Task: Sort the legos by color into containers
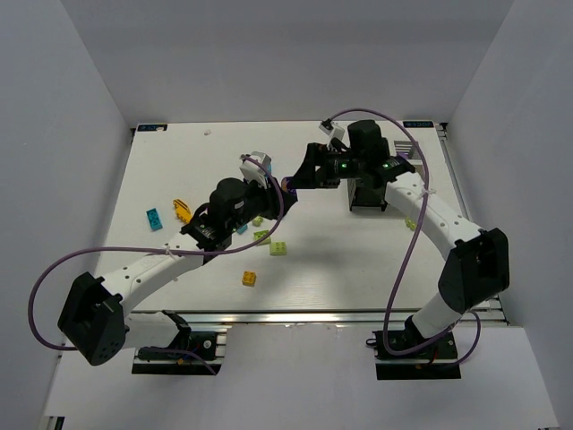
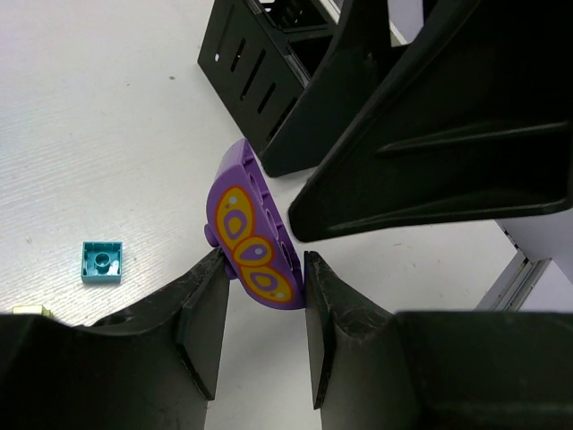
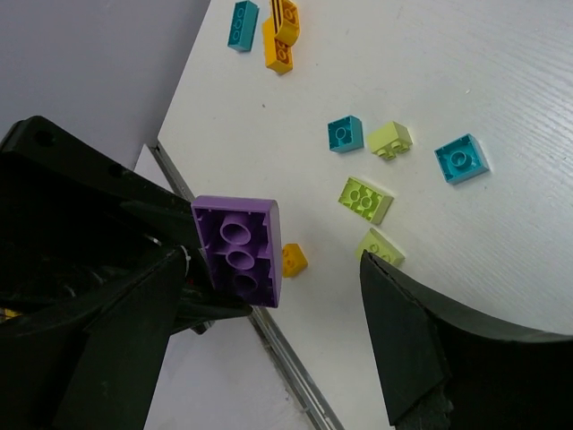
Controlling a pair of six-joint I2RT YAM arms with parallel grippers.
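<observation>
My left gripper [image 2: 261,269] is shut on a purple rounded brick [image 2: 253,235] with a yellow and orange pattern and holds it above the table. In the right wrist view the brick's hollow underside [image 3: 240,246] lies between my right gripper's [image 3: 269,313] open fingers, close to the left one. In the top view both grippers meet mid-table, left [image 1: 286,186] and right [image 1: 303,177]. The black bin [image 1: 367,195] with the white tray [image 1: 408,149] stands behind the right gripper. Loose teal [image 1: 155,218], lime [image 1: 279,248] and orange [image 1: 249,279] bricks lie on the table.
A teal brick [image 2: 102,262] lies left of the left fingers. The black bin's slotted wall [image 2: 255,63] is just beyond. More bricks lie below the right wrist: teal [image 3: 462,159], lime [image 3: 365,199], orange [image 3: 293,259]. The table's metal front rail [image 3: 286,358] runs underneath.
</observation>
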